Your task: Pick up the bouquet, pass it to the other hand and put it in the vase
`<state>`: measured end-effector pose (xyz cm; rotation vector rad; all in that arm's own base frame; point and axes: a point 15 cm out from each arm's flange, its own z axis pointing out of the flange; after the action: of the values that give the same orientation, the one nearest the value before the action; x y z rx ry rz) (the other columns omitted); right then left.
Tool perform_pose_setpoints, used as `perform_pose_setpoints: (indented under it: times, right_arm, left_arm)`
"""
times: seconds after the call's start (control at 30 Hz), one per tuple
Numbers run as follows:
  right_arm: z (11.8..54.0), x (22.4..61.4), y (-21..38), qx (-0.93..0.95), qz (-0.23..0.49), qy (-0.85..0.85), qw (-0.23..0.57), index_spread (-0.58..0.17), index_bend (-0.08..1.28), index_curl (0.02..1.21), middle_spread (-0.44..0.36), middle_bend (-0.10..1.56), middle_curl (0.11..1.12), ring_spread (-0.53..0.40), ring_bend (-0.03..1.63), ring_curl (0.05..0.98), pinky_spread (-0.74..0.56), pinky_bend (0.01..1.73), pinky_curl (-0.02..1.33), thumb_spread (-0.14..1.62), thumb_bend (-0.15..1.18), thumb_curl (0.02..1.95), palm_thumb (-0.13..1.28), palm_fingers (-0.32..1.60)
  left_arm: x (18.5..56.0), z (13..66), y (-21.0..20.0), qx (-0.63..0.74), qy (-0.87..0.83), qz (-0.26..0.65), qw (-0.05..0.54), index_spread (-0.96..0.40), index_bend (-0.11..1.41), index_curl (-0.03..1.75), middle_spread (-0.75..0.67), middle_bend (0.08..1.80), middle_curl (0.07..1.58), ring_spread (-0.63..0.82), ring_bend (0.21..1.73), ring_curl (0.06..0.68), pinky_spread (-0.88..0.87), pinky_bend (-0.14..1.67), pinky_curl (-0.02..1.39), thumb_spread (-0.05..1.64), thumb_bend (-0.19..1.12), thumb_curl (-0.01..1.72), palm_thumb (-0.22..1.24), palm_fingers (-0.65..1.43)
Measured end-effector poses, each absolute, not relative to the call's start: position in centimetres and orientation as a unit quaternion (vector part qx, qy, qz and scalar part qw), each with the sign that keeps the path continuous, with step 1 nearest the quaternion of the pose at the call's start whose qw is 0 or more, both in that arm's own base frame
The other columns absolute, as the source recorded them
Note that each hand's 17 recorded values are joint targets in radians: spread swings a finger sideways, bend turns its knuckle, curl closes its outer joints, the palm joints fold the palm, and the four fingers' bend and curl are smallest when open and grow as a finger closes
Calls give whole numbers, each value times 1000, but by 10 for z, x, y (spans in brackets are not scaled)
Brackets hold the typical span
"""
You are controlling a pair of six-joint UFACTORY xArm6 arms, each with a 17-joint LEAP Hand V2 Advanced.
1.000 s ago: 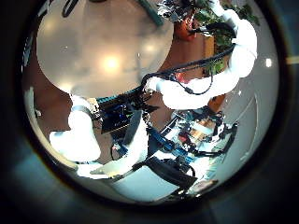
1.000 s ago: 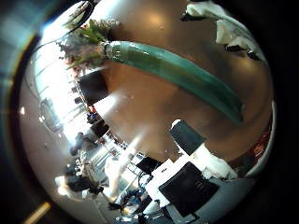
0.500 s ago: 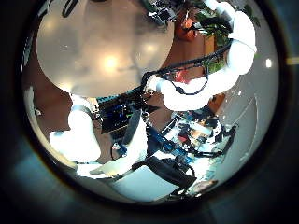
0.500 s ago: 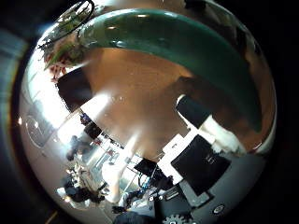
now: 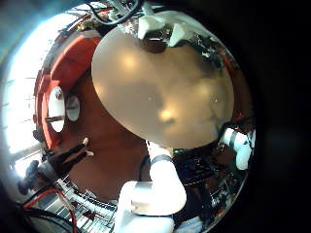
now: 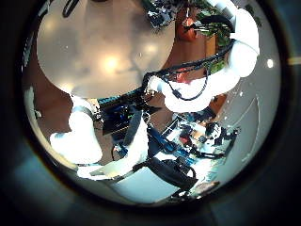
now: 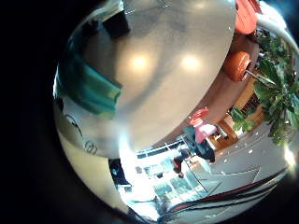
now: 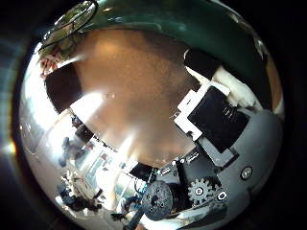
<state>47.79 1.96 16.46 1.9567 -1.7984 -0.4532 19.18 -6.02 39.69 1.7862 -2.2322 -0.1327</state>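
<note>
The bouquet lies on the round table (image 8: pixel 134 86). In the right thumb side palm view its long wrap (image 8: pixel 192 21) runs close along the palm and its flowers (image 8: pixel 69 31) show at one end. In the right little finger side palm view the wrap (image 7: pixel 89 86) lies on the table (image 7: pixel 173 65) close to the palm. My right hand's fingers (image 8: pixel 223 107) reach straight toward the wrap and are not curled round it. The left thumb side palm view shows the right arm (image 6: pixel 221 66) stretched over the table (image 6: pixel 89 47). My left hand's fingers (image 6: pixel 85 141) are relaxed and hold nothing. I see no vase.
The left little finger side palm view shows the whole round table (image 5: pixel 165 87), with the right hand (image 5: pixel 155 21) at its far edge. Rounded seats (image 5: pixel 70 68) and a small round stand (image 5: pixel 58 103) are on the floor beside the table. Potted plants (image 7: pixel 276 89) stand beyond it.
The right hand has come down toward the bouquet: the wrap has grown larger and slid to the edge of the right thumb side view. The right arm has shifted a little in the left thumb side view.
</note>
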Motion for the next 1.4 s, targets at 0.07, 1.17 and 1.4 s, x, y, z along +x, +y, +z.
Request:
perform_pose_setpoints:
  times: [0.07,1.17,1.4]
  right_arm:
    - [169,482,21,712,-150,-650,219,-494,706,850,-281,1039,807,-261,1313,602,-400,1275,557,939,4,580,956,1043]
    - [336,458,-88,629,-147,-751,-137,-315,1069,1074,-169,1311,938,-205,1419,755,-169,1316,825,894,97,993,1176,1105]
    - [380,429,-78,587,-267,-711,-281,-291,1080,1060,-157,1327,918,-204,1428,757,-170,1288,874,881,92,1086,1154,1109]
  left_arm:
    - [191,397,-60,617,-773,-46,140,39,185,372,467,178,267,597,432,209,559,199,314,1055,-25,316,306,74]
    - [200,416,-47,629,-767,-7,125,29,191,382,456,179,267,589,429,210,557,194,306,1071,-24,312,304,93]
    - [206,417,-66,609,-776,17,164,27,194,387,425,186,276,580,425,208,549,188,298,1073,-25,309,299,125]
